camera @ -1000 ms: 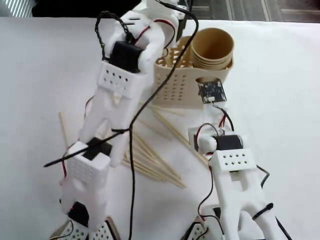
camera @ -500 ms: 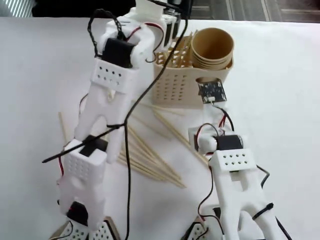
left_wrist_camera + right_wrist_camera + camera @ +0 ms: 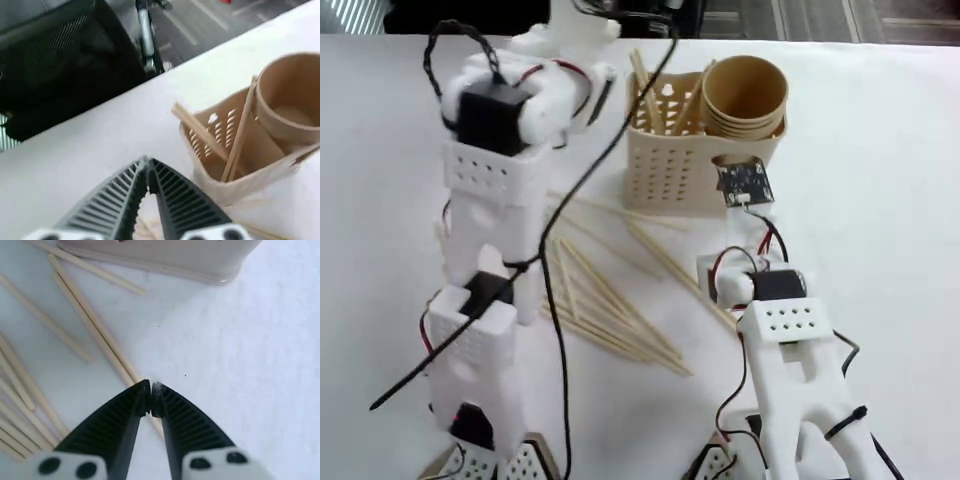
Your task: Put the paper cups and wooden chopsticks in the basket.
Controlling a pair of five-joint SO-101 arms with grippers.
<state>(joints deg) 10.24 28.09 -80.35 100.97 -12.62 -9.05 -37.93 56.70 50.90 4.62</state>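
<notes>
Caller: Your left arm (image 3: 485, 200) has swung clear of the cream perforated plastic basket (image 3: 670, 175) and off to its side. A couple of pale wooden chopsticks (image 3: 645, 85) now stand leaning inside it, beside the stack of tan paper cups (image 3: 745, 95) nested at the other end.

Spotter: And the left gripper (image 3: 148, 167)?

Caller: Pinched tight together with nothing in it, hanging above the white table (image 3: 880, 250) near the basket. Your right gripper (image 3: 150, 399) is likewise closed and empty, low over the table, its tips right above one loose stick.

Spotter: So what's left is the scatter of loose chopsticks (image 3: 610, 310) between the two arms, in front of the basket.

Caller: Yes. I'd say spread the fingers well before you go down. Straddle a stick across its length near the middle so it doesn't tip, and pick one lying apart rather than from the heap. Lift high, clear the basket rim, then drop it in on the open side, away from the cups
</notes>
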